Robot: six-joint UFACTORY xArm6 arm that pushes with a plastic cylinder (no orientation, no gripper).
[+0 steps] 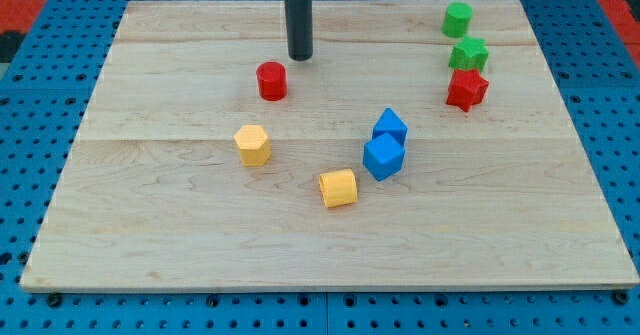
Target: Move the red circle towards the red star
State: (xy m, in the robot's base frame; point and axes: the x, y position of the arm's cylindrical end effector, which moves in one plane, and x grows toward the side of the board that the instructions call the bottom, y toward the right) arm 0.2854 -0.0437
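Pale wooden plank desk [200,245] carries: red circle block [271,80], red star block [466,89], two green blocks [458,19] [468,54], two blue blocks [390,127] [383,157], yellow hexagon block [252,144], yellow cylinder block [338,188].

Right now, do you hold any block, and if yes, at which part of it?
Nothing is held. My tip is a plain rod end that can only push. It stands apart from the red circle, just toward the view's top and right of it.

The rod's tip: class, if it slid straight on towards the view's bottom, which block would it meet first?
Probably none. My tip sits just above and right of the red circle, so it would likely slip past its right edge; farther down, the yellow block lies slightly right. Depth is uncertain.
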